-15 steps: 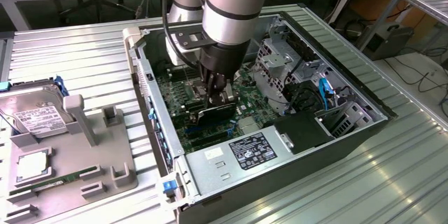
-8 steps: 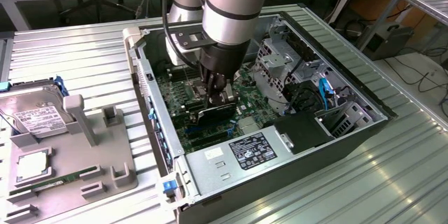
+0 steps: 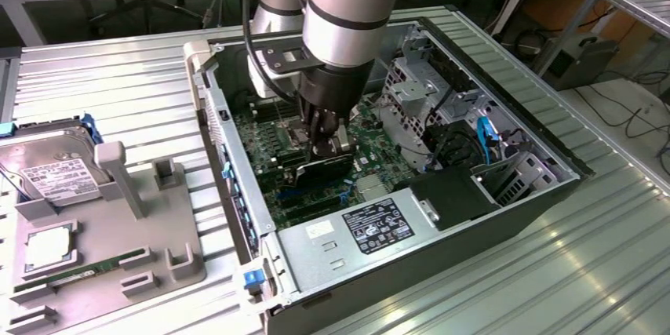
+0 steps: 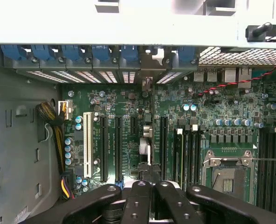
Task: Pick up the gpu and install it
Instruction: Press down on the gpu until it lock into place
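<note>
- One grey holder tray [image 3: 115,256] sits on the ribbed surface [image 3: 586,256] at 9 o'clock from the open computer case [image 3: 218,107]. It carries a hard drive [image 3: 47,170] and a green memory stick [image 3: 78,274], and neither belongs to this step.
- Inside the case the gripper [image 3: 326,140] hangs over the middle of the motherboard [image 3: 262,190], shut but not holding the gpu [image 3: 319,170]. The black card shows just under the fingers at their 6 o'clock, low over the board. Whether it touches a slot I cannot tell.
- From the wrist view the gripper [image 4: 150,198] looks down its own line at the board. The long black slots [image 4: 118,149] run toward the rear panel, and one opening [image 4: 147,58] among the blue latches [image 4: 103,52] lies straight ahead.
- Judged from this, the work is the seating itself — the card is in the case, but not shown home.
- To do it well, keep the card's edge parallel to the chosen slot, with its bracket end aimed at that rear opening. Press straight down, not at a tilt — a skewed push could jam the connector or scrape nearby capacitors [image 4: 68,149].
- At 3 o'clock from the gripper in the exterior view stand the drive cage [image 3: 419,84] and loose cables [image 3: 484,135], which the arm should stay clear of.
</note>
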Robot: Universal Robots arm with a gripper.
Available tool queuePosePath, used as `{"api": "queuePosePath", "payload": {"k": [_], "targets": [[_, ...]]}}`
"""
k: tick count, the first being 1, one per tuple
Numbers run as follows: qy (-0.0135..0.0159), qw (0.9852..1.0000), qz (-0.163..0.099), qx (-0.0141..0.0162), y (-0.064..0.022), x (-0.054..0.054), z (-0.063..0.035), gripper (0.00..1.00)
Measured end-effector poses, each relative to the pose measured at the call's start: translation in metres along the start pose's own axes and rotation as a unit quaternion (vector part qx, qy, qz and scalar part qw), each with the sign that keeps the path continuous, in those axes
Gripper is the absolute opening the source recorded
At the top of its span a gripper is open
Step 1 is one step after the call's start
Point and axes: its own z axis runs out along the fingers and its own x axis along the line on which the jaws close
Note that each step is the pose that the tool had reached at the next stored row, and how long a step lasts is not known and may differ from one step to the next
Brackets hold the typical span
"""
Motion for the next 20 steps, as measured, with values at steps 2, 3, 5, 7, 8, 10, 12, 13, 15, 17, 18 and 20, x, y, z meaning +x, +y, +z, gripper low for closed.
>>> {"api": "queuePosePath", "payload": {"k": [2, 3, 5, 7, 8, 10, 12, 13, 15, 17, 18, 20], "targets": [[0.0000, 1.0000, 0.000, 0.0000, 0.0004, 0.000, 0.0004, 0.11], [0.0000, 1.0000, 0.000, 0.0001, 0.0013, 0.000, 0.0014, 0.11], [0.0000, 1.0000, 0.000, 0.0002, 0.0054, 0.000, 0.0048, 0.11], [0.0000, 1.0000, 0.000, 0.0003, 0.0096, 0.000, 0.0091, 0.11], [0.0000, 1.0000, 0.000, 0.0003, 0.0102, 0.000, 0.0113, 0.11], [0.0000, 1.0000, 0.000, 0.0003, 0.0102, -0.001, 0.0139, 0.11], [0.0001, 1.0000, 0.000, 0.0003, 0.0102, -0.003, 0.0152, 0.11], [0.0001, 1.0000, 0.000, 0.0003, 0.0102, -0.004, 0.0156, 0.11], [0.0000, 1.0000, 0.000, 0.0003, 0.0101, -0.005, 0.0159, 0.11], [0.0000, 1.0000, 0.000, 0.0003, 0.0101, -0.005, 0.0162, 0.11], [0.0000, 1.0000, 0.000, 0.0003, 0.0101, -0.005, 0.0164, 0.11], [0.0000, 1.0000, 0.000, 0.0003, 0.0101, -0.005, 0.0171, 0.11]]}}
